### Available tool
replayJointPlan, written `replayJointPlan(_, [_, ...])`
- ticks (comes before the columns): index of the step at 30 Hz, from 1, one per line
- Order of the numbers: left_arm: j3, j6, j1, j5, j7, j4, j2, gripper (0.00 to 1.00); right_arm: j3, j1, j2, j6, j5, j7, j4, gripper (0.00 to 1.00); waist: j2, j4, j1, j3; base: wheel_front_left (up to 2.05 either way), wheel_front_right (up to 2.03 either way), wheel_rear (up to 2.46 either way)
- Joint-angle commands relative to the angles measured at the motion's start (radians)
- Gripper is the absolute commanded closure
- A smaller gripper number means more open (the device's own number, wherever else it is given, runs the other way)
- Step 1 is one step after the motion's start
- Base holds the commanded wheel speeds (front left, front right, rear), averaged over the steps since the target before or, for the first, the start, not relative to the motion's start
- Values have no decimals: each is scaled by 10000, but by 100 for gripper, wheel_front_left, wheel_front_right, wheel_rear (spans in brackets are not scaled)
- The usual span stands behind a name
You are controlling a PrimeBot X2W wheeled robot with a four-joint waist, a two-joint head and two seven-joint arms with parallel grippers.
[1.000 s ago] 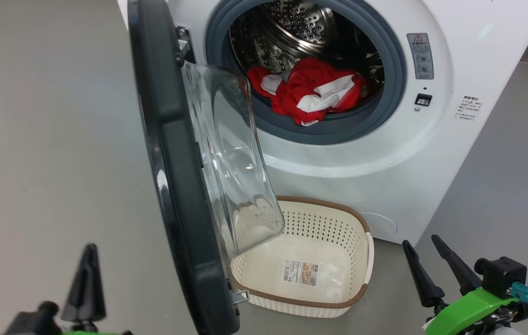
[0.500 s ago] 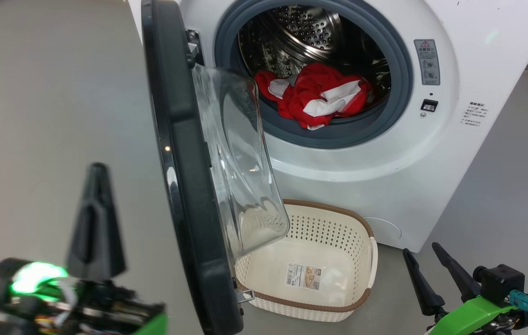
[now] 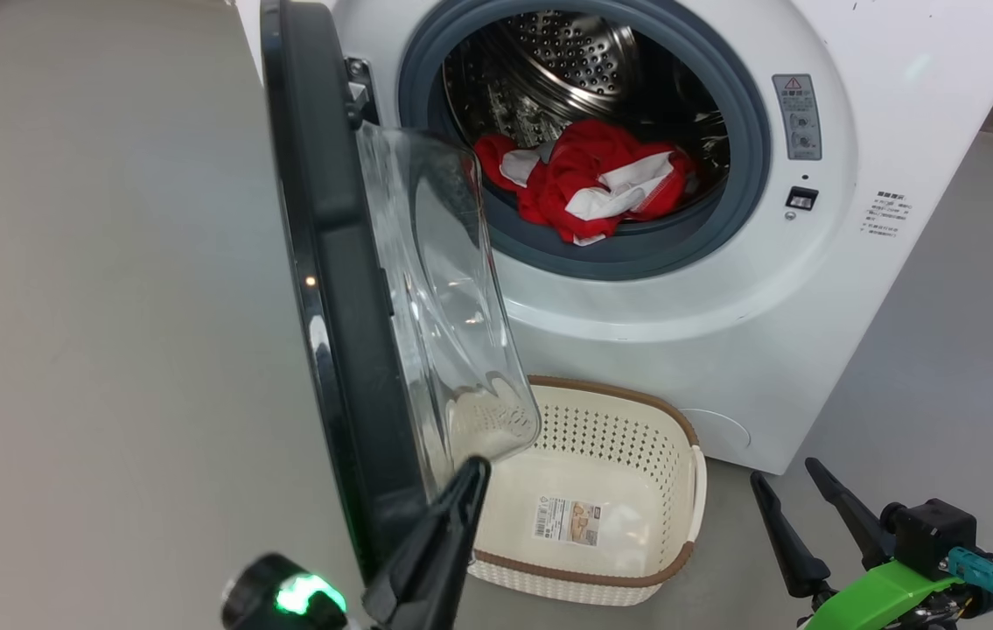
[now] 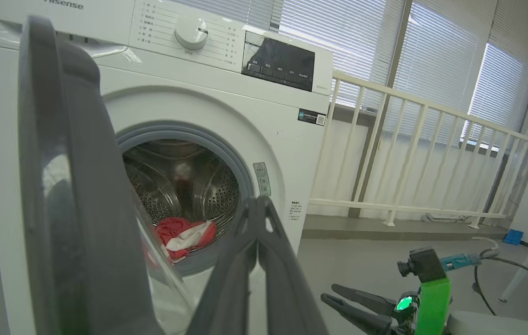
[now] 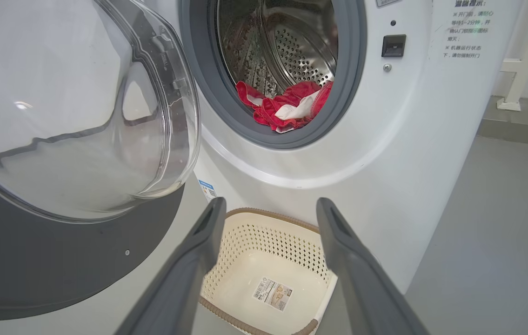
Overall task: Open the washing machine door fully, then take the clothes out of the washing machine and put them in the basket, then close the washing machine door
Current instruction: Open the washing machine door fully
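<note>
Left hand [image 3: 474, 472], fingers together, noses at the lower edge of the door [image 3: 330, 262], apparently to swing it fully open; right hand [image 3: 783, 472] hangs spread, clothes [image 3: 592, 188] waiting in the drum [image 3: 583, 52].

The left gripper [image 3: 474, 472] and right gripper [image 3: 783, 472] have long tapered black fingers [image 3: 783, 529]; the right adds a bright green bracket [image 3: 885, 586], black cube camera [image 3: 933, 529] and teal cable plug [image 3: 973, 564].

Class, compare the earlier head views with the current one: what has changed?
The shut left gripper swung from the lower left rightward, to the lower edge of the washing machine door; contact unclear. Unchanged: door partly open, clothes in drum, basket empty, right gripper open.
</note>
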Motion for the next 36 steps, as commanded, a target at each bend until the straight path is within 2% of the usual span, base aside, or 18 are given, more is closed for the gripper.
replayJointPlan(1, [189, -86, -86, -155, 102, -22, 16, 100, 222, -177, -66, 16, -213, -124, -273, 0, 0, -20, 0, 1, 0, 0, 0])
replayJointPlan(8, [-143, 95, 227, -587, 779, 1588, 8, 100, 264, -205, -109, 16, -388, -124, -359, 0, 0, 7, 0, 0, 0, 0, 0])
replayJointPlan(16, [-69, 548, 240, -715, 1073, 2499, -21, 100, 235, -198, -123, 16, -406, -124, -361, 0, 0, 97, 0, -8, 0, 0, 0])
replayJointPlan(25, [265, 1072, 292, -761, 964, 2578, -28, 100, 212, -168, -116, 16, -435, -124, -388, 0, 0, 329, 0, 31, 0, 0, 0])
replayJointPlan(36, [821, 1704, 539, -584, 874, 2145, 258, 100, -10, -165, -141, 16, -535, -124, -521, 0, 0, 991, 0, 191, 0, 0, 0])
